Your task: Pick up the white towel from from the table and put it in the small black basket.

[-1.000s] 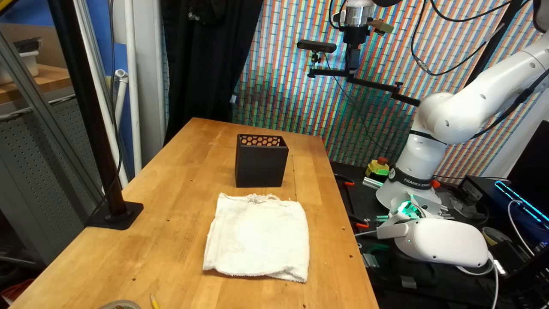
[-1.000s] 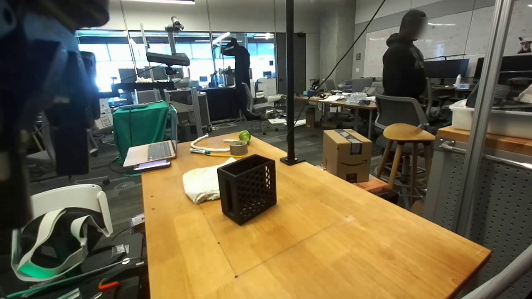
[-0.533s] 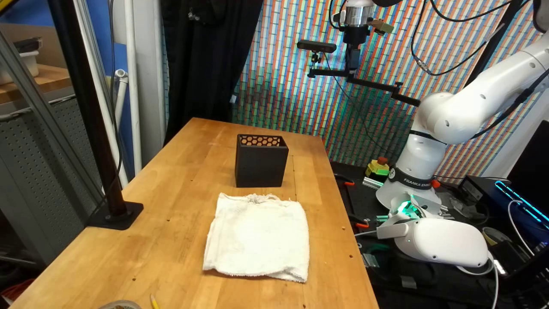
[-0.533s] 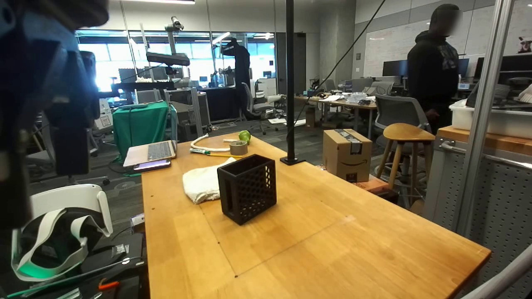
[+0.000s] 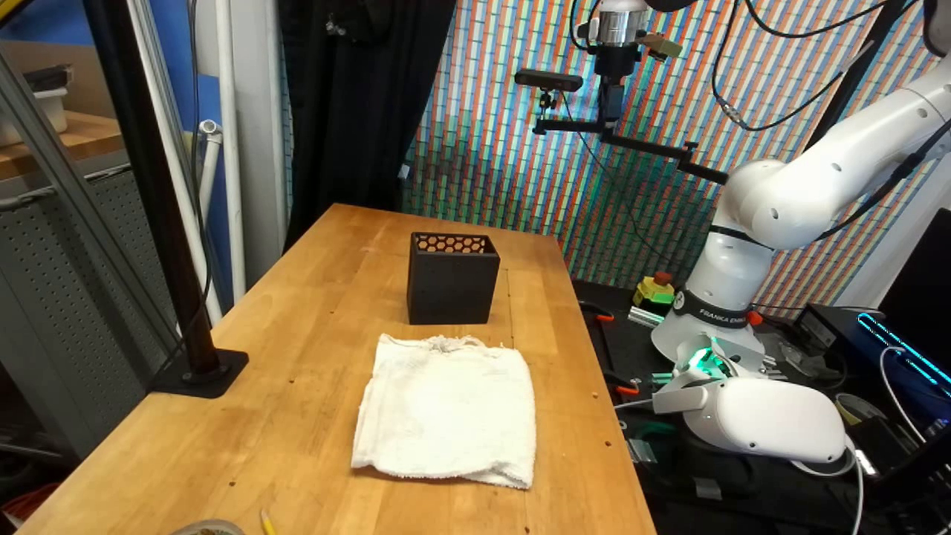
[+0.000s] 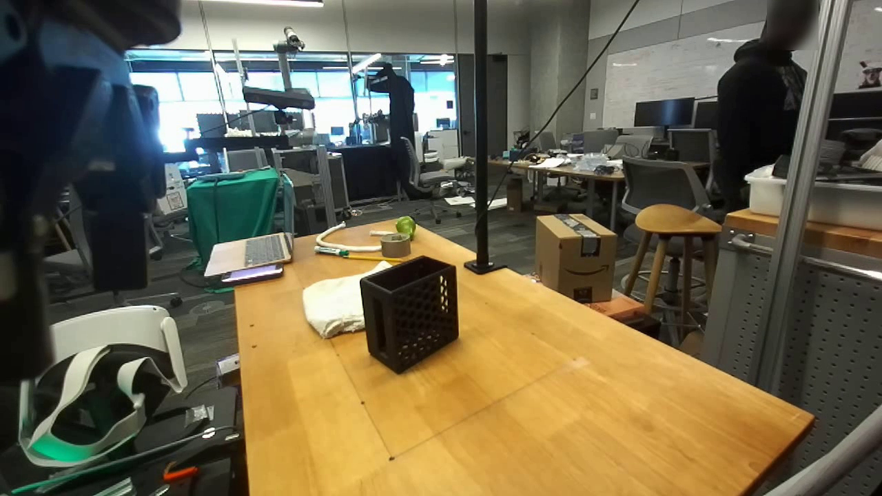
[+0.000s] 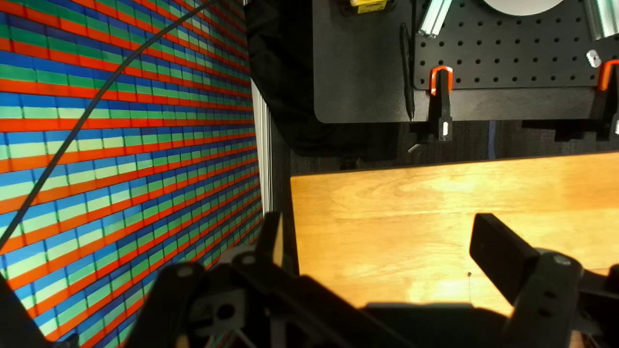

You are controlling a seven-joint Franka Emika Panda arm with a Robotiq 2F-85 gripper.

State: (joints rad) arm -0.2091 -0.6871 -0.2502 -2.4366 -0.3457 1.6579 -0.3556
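White square cloth towel (image 5: 446, 412): it lies flat and folded on the light brown rectangular wooden desk (image 5: 312, 416), outside the small black box-shaped basket (image 5: 452, 290), near to it, with a narrow strip of wood visible between both.
Basket: it stands upright, its mouth facing upward; in an exterior view it hides a part of the towel, and honeycomb holes are seen in its wall.
Black angular fingers (image 7: 503, 256): they stand wide apart, released, and in the wrist view the surface of the desk shows between them.
White rounded robot arm (image 5: 765, 204): it stands beside the desk, its upper part cut off at the right edge.
Beyond the towel: in an exterior view, a thin yellow pencil (image 6: 365, 258) and a grey round tape roll (image 6: 395, 246) lie on the desk.
Beside the desk: a white rounded headset (image 5: 773, 420) rests near the base of the arm.
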